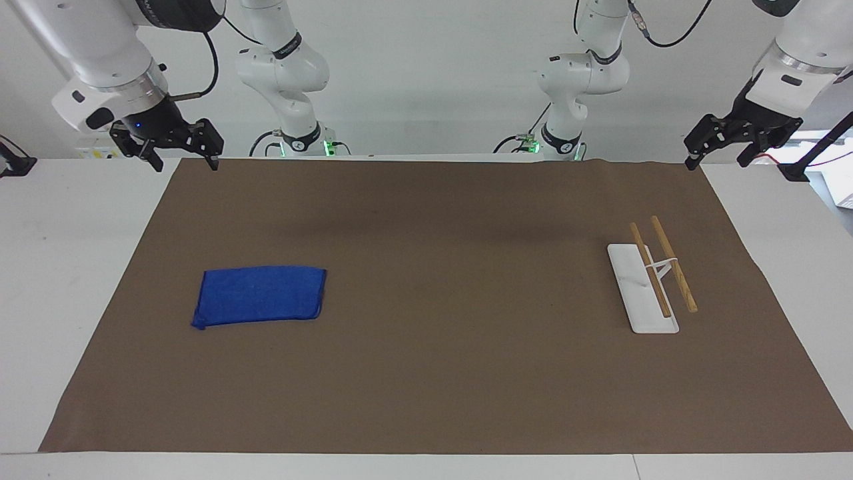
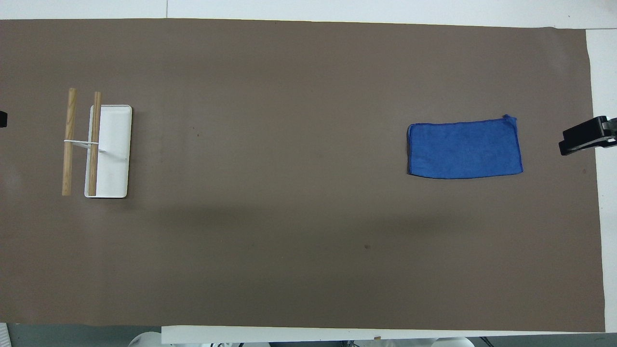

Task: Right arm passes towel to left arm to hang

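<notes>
The blue towel (image 1: 260, 295) lies folded flat on the brown mat (image 1: 426, 387), toward the right arm's end; it also shows in the overhead view (image 2: 465, 150). The right gripper (image 1: 184, 162), with a blue wrist light, hangs open and empty in the air over the mat's edge at its own end, apart from the towel. Part of it shows in the overhead view (image 2: 585, 139). The left gripper (image 1: 716, 160) hangs open and empty over the mat's edge at the left arm's end. Both arms wait.
A rack (image 1: 643, 293) with a white base and two wooden rods stands on the mat toward the left arm's end; it also shows in the overhead view (image 2: 108, 154). White table (image 1: 60, 267) surrounds the mat.
</notes>
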You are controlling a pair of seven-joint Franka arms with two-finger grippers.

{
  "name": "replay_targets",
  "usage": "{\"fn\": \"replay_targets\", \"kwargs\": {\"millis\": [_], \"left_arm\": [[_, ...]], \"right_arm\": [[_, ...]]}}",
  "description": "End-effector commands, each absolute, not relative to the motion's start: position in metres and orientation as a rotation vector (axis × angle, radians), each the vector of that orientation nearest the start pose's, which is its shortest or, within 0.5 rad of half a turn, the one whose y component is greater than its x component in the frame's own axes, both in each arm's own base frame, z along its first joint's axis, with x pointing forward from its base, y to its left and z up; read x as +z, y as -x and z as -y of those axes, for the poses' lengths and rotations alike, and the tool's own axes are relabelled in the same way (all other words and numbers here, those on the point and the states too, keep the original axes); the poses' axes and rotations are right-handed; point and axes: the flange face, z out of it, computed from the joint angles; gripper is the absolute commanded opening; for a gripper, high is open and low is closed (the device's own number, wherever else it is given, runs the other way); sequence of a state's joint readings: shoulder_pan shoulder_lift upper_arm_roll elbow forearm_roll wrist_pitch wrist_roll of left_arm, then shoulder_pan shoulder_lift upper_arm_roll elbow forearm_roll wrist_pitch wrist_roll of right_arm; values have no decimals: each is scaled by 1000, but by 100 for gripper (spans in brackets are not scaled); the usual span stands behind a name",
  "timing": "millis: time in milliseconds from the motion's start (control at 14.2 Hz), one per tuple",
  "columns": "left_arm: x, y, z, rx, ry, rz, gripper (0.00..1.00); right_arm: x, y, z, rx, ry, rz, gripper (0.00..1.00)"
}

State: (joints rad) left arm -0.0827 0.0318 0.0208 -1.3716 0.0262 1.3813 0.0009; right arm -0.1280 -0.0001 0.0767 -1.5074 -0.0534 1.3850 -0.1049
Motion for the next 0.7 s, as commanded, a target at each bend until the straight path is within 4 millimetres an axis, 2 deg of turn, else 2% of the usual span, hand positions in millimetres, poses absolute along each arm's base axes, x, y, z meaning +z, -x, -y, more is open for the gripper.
{"fn": "replay_targets", "kwargs": {"millis": [0,422,633], "left_arm": [[678,-534,25,50,3124,-109,100],[674,-534,25,29,3125,-102,100],[646,-521,22,-29,3128,-88,100]], "right_arm": [[637,-528,36,184,3192,55,100],[639,-529,30,165,3155,56,100],[633,-528,27,179,3150,76,100]]}}
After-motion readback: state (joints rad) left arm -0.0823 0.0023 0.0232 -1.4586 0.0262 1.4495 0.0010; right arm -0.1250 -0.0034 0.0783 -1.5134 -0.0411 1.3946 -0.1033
